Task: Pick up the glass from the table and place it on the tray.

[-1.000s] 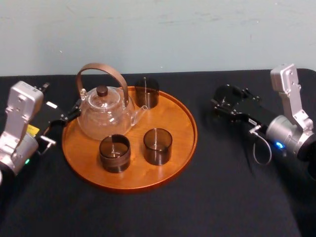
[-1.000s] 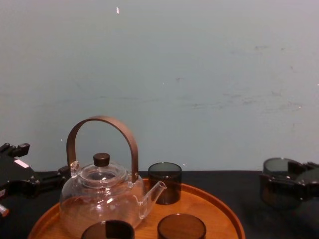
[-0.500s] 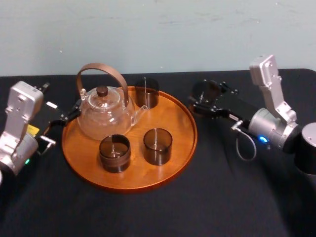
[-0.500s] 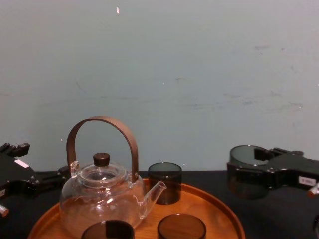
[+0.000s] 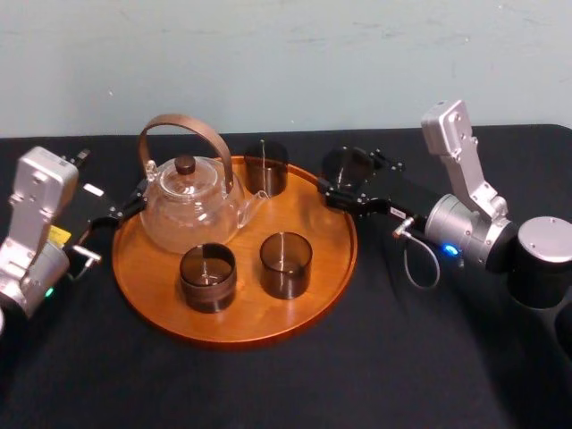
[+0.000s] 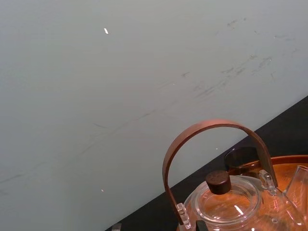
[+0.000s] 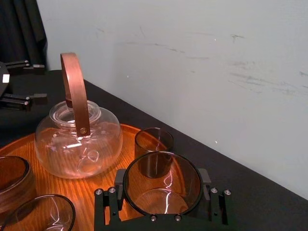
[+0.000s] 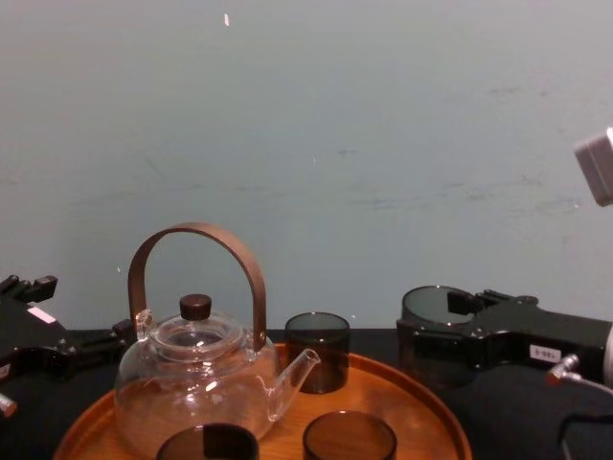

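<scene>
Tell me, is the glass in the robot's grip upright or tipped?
Upright. The glass sits level, mouth up, clamped in the right gripper above the tray near its right rim. The left gripper is parked beside the tray.

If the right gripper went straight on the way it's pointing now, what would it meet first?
The right gripper, shut on a smoked glass, points across the far side of the tray. First in its line is probably the rear glass standing beside the teapot, though depth is unclear.
</scene>
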`<state>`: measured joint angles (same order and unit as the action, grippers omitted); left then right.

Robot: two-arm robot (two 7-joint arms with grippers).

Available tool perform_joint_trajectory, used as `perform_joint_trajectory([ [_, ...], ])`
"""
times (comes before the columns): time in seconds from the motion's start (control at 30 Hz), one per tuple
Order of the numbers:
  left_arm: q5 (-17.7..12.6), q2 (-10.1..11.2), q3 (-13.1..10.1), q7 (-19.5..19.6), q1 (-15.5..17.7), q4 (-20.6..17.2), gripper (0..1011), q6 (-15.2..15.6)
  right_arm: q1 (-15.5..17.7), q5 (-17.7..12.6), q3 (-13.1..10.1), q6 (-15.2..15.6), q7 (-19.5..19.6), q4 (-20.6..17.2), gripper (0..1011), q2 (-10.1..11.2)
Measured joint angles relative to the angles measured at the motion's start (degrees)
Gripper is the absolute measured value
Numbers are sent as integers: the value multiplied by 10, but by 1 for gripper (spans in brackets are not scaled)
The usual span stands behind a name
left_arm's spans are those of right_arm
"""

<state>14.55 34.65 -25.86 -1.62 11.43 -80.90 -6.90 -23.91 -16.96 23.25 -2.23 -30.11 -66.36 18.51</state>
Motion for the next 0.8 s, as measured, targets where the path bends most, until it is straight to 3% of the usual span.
perform_joint_trajectory([
  [0.8, 0, 0, 0, 0, 0, 0, 1001, 0, -18, -1, 16, -10, -7, 26, 905, -7],
])
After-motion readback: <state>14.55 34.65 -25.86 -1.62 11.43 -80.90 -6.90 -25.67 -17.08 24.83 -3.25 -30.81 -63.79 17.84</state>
